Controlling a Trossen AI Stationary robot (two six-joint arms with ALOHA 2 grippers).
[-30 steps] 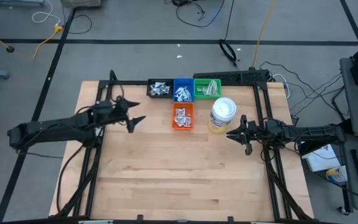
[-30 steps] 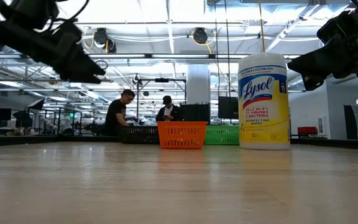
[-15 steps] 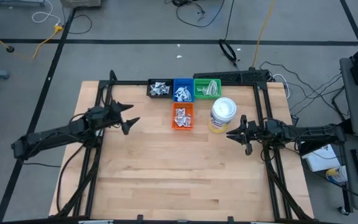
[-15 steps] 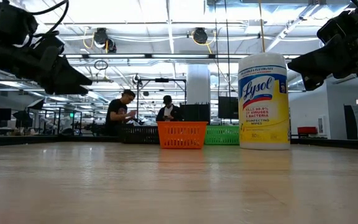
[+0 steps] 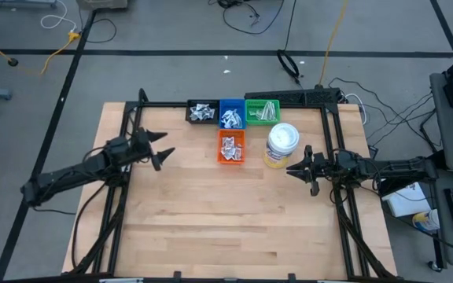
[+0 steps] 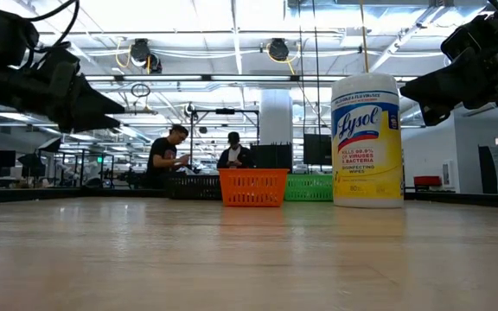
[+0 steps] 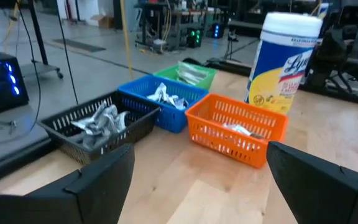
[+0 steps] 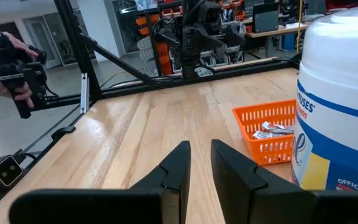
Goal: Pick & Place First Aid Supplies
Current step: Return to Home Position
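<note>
The first aid supplies lie as white packets in the black basket (image 5: 202,112), the blue basket (image 5: 230,115) and the orange basket (image 5: 230,147). Pale strips lie in the green basket (image 5: 262,111). My left gripper (image 5: 166,149) hovers open over the table's left part, pointing at the baskets (image 7: 238,127) with nothing between its fingers. My right gripper (image 5: 291,168) hangs at the right, beside the wipes canister (image 5: 281,145). Its fingers (image 8: 179,163) stand a narrow gap apart and hold nothing.
The yellow and white wipes canister (image 6: 367,140) stands upright just right of the orange basket (image 6: 252,187). A black frame (image 5: 321,97) runs along the table's far and side edges. Bare wood spreads across the near half. People work at benches (image 6: 167,155) beyond the table.
My left gripper has drawn back from the baskets toward the table's left edge and sunk lower, staying open. My right gripper has kept still.
</note>
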